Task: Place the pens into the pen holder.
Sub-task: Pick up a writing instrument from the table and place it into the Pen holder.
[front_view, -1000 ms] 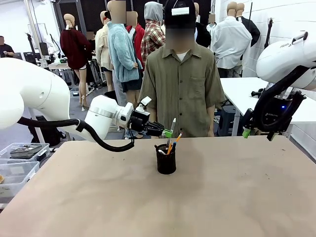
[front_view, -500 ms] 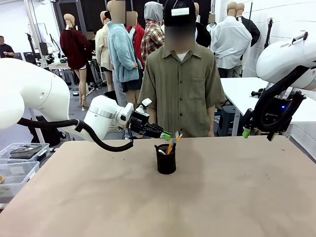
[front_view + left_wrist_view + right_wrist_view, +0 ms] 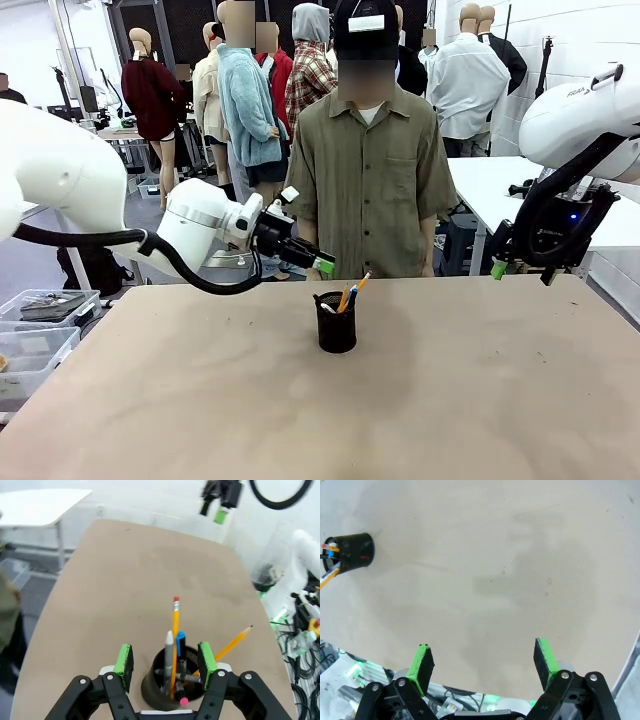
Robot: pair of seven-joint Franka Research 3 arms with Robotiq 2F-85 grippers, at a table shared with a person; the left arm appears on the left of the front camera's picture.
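A: Pens (image 3: 174, 652)?
B: All in holder (image 3: 336, 322), mid-table toward far edge. None loose.
A: Grippers?
B: Left (image 3: 165, 661) above holder, jaws apart, empty. Right (image 3: 483, 664) near right edge, wide, empty. Likely done.

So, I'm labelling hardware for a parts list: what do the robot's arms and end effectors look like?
Both are glossy white, rounded arms. The left arm carries a looping black cable and a silver wrist ring. Each black two-finger end effector, left and right, has bright green pads on jointed black linkages.
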